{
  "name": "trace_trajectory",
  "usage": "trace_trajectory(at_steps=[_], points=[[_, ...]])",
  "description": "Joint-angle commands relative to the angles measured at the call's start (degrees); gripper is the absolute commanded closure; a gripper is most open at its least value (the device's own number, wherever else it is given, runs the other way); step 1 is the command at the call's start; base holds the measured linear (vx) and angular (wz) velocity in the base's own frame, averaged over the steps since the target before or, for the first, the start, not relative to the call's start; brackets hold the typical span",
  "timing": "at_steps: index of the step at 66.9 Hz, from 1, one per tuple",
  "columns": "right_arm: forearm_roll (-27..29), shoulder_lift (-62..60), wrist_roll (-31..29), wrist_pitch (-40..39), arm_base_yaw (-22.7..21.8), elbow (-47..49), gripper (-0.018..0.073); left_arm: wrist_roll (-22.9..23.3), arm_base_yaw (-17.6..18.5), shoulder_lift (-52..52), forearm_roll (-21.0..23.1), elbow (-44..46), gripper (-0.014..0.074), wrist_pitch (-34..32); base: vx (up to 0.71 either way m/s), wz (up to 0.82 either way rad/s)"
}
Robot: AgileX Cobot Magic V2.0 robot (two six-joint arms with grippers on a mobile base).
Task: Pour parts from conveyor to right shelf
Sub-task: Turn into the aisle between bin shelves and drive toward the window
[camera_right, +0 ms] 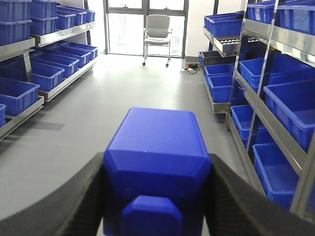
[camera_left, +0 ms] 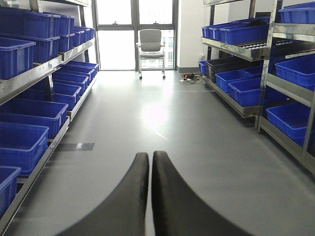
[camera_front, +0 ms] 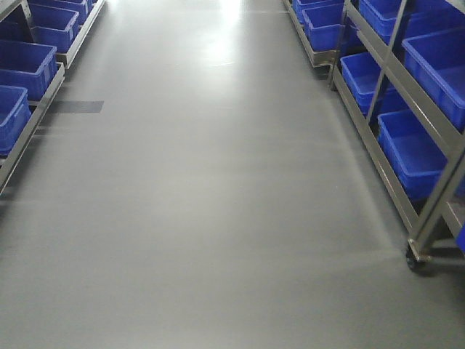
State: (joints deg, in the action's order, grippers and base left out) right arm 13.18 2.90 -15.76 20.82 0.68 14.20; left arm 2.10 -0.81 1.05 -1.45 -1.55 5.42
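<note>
Your right claw (camera_right: 156, 199) grips the part (camera_right: 157, 147), left claw (camera_left: 150, 162) pinched empty; line up with the seemingly empty near bin (camera_right: 273, 174) on the right shelf (camera_right: 275, 129).

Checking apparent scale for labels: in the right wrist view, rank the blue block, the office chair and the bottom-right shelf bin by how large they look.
1. blue block, inflated by nearness to the camera.
2. bottom-right shelf bin, partly cut off.
3. office chair, far away.

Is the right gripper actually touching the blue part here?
Touching. The right wrist view shows the blue part pressed between the two dark fingers of the right gripper, with no gap visible on either side.
</note>
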Motion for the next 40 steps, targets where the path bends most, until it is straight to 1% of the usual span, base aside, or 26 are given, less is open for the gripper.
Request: trace_trajectory(at_steps=[1, 40], points=[[0.2, 0.7, -0.4, -4.5, -0.3, 1.6, 0.0568, 0.4, -0.1, 0.3, 0.4, 1.5, 0.0603, -4.1, 0.58, 0.03], [0.2, 0.7, -0.4, -4.5, -0.3, 1.6, 0.0568, 0.4, -0.1, 0.3, 0.4, 1.5, 0.0603, -4.1, 0.62, 0.11]])
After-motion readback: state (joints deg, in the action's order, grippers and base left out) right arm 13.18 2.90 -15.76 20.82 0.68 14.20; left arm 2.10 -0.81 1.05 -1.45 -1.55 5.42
